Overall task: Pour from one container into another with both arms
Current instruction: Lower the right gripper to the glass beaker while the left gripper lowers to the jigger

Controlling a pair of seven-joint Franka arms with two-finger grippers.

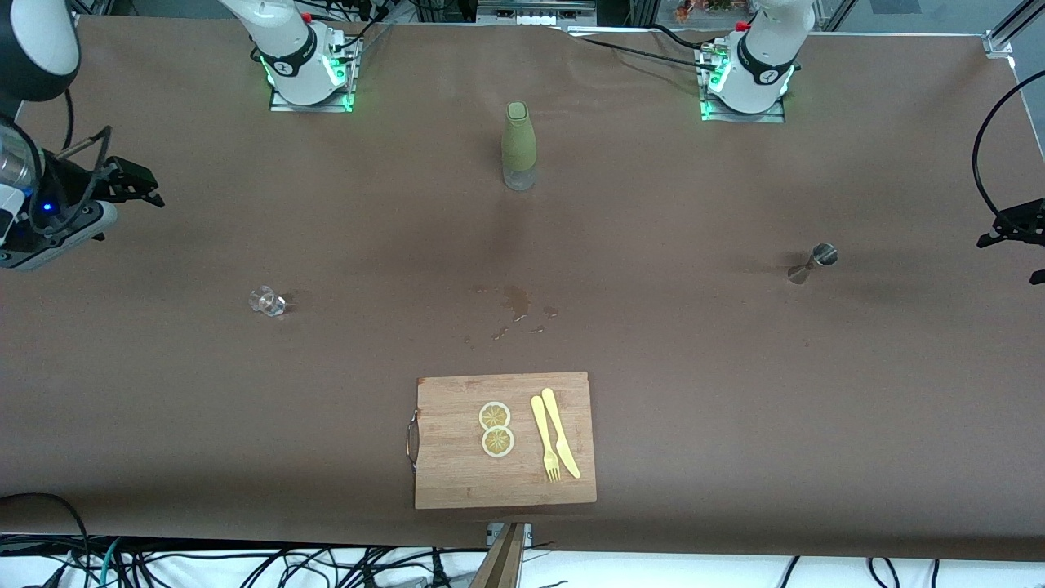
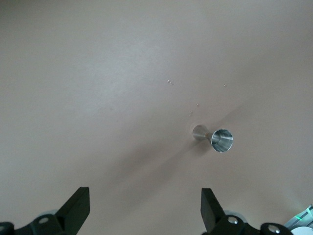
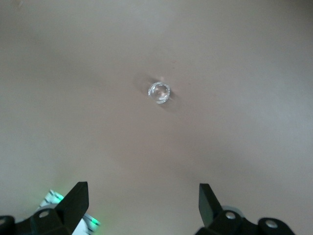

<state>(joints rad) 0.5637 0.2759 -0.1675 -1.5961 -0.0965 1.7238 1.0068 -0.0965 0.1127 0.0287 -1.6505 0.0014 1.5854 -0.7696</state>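
Observation:
The tiny clear glass cup (image 1: 267, 301) stands on the brown table toward the right arm's end. Toward the left arm's end stands the small steel jigger (image 1: 812, 263). My right gripper (image 1: 140, 186) hangs over the table's right-arm edge, well apart from the cup. In the right wrist view the cup (image 3: 159, 92) lies far off from the open right gripper (image 3: 143, 192), which holds nothing. My left gripper (image 1: 1006, 229) hangs over the table's left-arm edge. The left wrist view shows the jigger (image 2: 217, 138) well away from the open, empty left gripper (image 2: 145, 196).
A tall olive-green bottle (image 1: 518, 147) stands mid-table near the arm bases. Nearer the camera lies a wooden cutting board (image 1: 457, 482) with two lemon slices (image 1: 495, 429), a yellow fork (image 1: 544, 438) and knife (image 1: 561, 431). Wet spill marks (image 1: 516, 304) lie between bottle and board.

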